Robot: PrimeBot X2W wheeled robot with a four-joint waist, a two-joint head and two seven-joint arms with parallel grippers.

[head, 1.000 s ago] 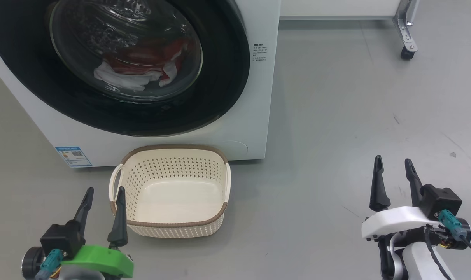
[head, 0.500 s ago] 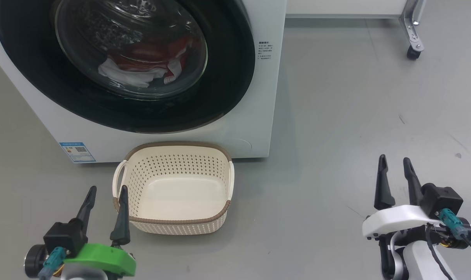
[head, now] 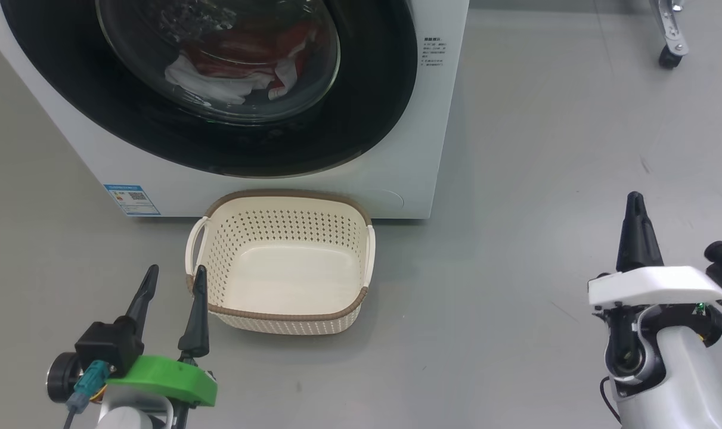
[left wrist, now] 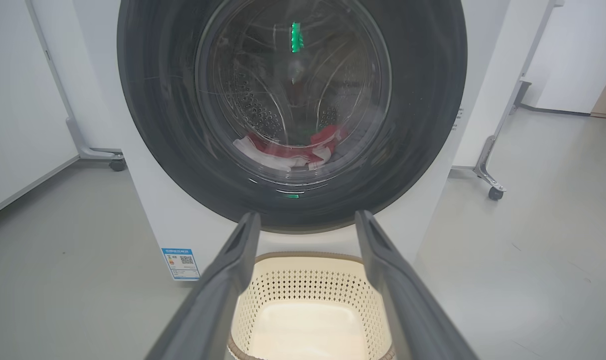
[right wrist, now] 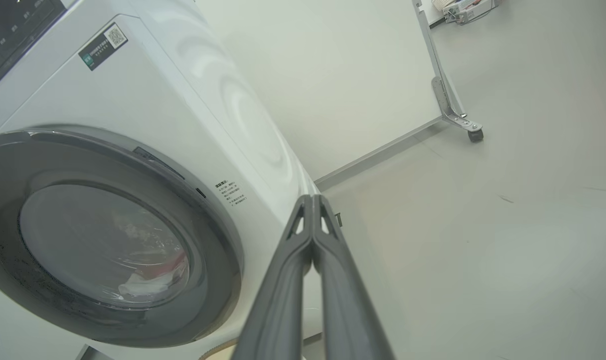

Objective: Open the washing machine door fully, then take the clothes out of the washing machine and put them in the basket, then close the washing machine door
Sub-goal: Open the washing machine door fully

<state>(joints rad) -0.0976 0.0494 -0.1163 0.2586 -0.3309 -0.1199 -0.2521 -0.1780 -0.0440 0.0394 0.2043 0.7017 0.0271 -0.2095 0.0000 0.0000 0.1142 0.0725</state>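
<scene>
White washing machine [head: 423,149], head view: its round black-rimmed door [head: 372,107] is shut, and red-and-white clothes [head: 235,59] lie behind the glass at the drum's bottom. On the grey floor [head: 516,238], just before the machine's lower front edge, stands the cream basket [head: 289,194] (empty). The left gripper [head: 177,269] hovers at the basket's near left corner, fingers apart, holding nothing. The right gripper [head: 635,199] is well to the basket's right, fingers pressed together on nothing.

Left wrist view: the spread fingers frame the basket's far rim, with the closed door and the clothes above.

Right wrist view: the two fingers meet at their tips beside the machine's right front edge. A wheeled frame [right wrist: 453,112] stands on the floor beyond.
</scene>
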